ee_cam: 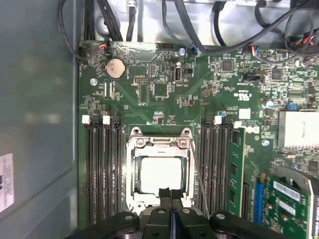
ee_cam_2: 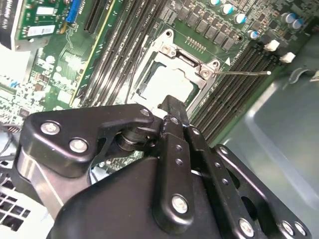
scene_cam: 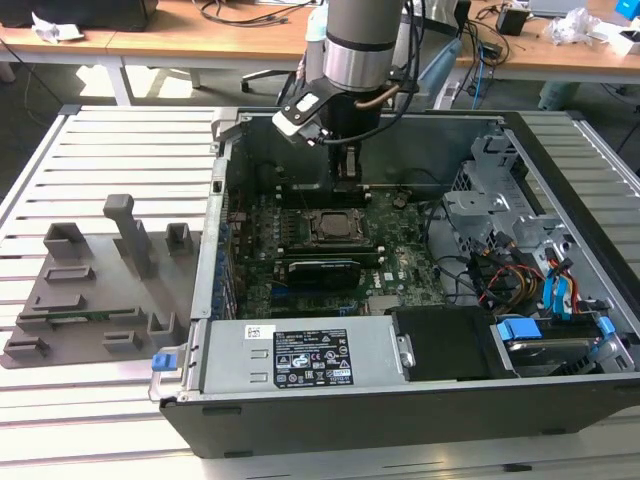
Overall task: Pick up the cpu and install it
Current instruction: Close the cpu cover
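Observation:
The cpu (ee_cam: 159, 174) is a silvery square lying flat inside the socket frame (ee_cam: 134, 164) on the green motherboard (ee_cam: 164, 99). In the second wrist view the cpu (ee_cam_2: 167, 82) sits inside the same metal frame. My gripper (ee_cam: 170, 195) hangs just above the socket's edge, its black fingers pressed together with nothing between them. Its fingertips (ee_cam_2: 172, 107) cover one edge of the frame. In the exterior view the gripper (scene_cam: 347, 172) is inside the open computer case, behind the socket with the cpu (scene_cam: 335, 226).
A thin metal lever (ee_cam_2: 244, 73) sticks out beside the socket. Black memory slots (ee_cam: 102, 169) flank it on both sides. The case walls (scene_cam: 215, 250), cables (ee_cam: 199, 25), a drive cage (scene_cam: 480, 215) and a power supply (scene_cam: 300, 350) surround the board. A grey parts tray (scene_cam: 90, 290) lies outside.

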